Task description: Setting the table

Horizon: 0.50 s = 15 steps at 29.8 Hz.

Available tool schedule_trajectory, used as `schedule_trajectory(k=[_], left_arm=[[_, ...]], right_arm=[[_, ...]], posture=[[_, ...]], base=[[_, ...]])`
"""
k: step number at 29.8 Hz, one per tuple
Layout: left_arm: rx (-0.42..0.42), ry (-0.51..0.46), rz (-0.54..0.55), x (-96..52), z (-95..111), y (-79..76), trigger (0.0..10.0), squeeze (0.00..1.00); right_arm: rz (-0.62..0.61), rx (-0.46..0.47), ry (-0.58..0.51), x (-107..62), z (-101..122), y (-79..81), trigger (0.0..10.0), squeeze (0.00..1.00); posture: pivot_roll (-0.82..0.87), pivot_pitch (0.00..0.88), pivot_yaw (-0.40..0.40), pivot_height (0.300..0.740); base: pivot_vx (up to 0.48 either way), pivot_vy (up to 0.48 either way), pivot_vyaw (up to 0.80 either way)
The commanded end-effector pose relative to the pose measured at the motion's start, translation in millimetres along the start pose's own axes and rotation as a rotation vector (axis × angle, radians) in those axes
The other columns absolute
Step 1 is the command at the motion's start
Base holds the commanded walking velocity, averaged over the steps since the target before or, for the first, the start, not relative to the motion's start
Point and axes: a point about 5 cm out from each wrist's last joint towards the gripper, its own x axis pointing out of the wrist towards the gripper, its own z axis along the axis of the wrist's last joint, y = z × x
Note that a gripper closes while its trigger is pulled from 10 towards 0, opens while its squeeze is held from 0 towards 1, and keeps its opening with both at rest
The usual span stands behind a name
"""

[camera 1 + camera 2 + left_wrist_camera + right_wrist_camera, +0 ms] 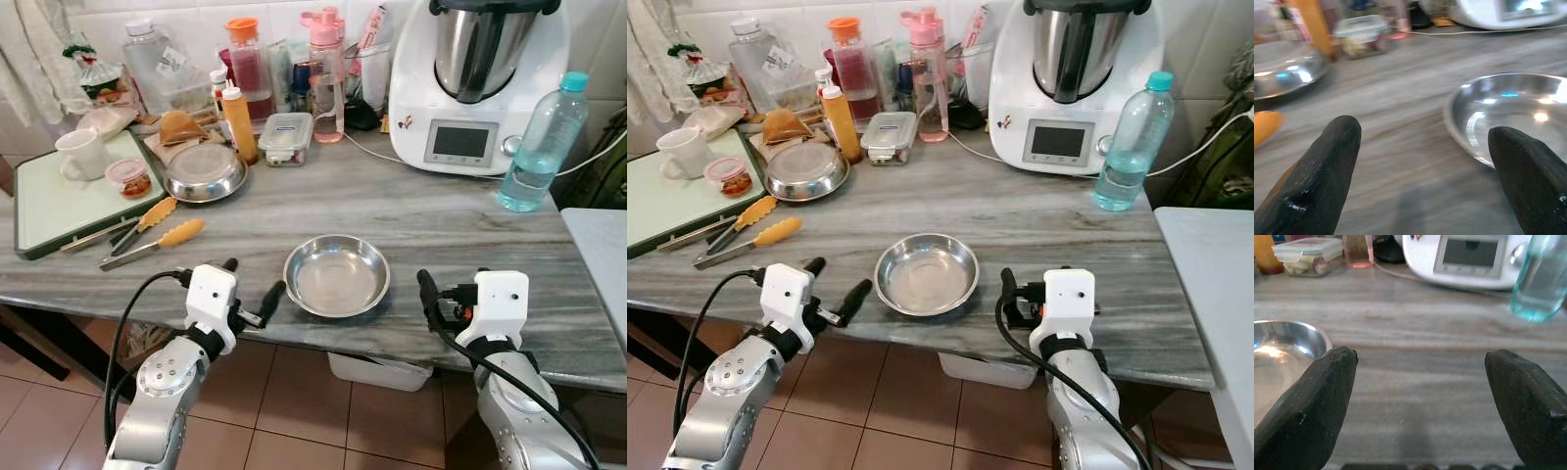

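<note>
An empty steel bowl (336,275) sits on the grey marble counter (441,220) near its front edge. My left gripper (252,280) hovers at the counter's edge just left of the bowl, open and holding nothing; in the left wrist view the bowl (1508,117) lies just ahead of one finger. My right gripper (1418,382) is at the edge just right of the bowl, fingers spread wide and empty. A second steel dish (204,172) rests further back on the left. Orange-tipped tongs (157,240) lie left of my left gripper.
A green tray (59,206) at the left carries a white mug (80,154) and a small tub (129,177). Bottles, an orange sauce bottle (238,122) and a food box (286,137) crowd the back. A white kitchen machine (480,78) and a water bottle (539,147) stand back right.
</note>
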Motion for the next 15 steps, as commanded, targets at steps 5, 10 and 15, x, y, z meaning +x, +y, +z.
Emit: schedule_trajectory(k=[5, 10, 15], left_arm=[[0.050, 0.017, 0.099, -4.0, -8.6, 10.4, 10.0, 0.00], [0.078, 0.032, 0.168, -16.5, -19.8, 19.8, 10.0, 0.00], [0.116, 0.035, 0.214, -27.1, -22.1, 24.9, 10.0, 0.00]], right_arm=[[-0.019, -0.013, -0.017, -7.0, 5.1, -0.4, 10.0, 0.00], [-0.039, -0.077, -0.006, -10.0, 3.0, -3.6, 10.0, 0.00], [-0.025, -0.054, -0.009, -7.8, 2.2, -1.1, 10.0, 0.00]], posture=[[-0.12, 0.015, 0.077, 0.740], [-0.13, 0.010, 0.076, 0.740], [-0.12, 0.005, 0.071, 0.740]], base=[[0.000, 0.000, 0.00], [0.000, 0.000, 0.00], [0.000, 0.000, 0.00]])
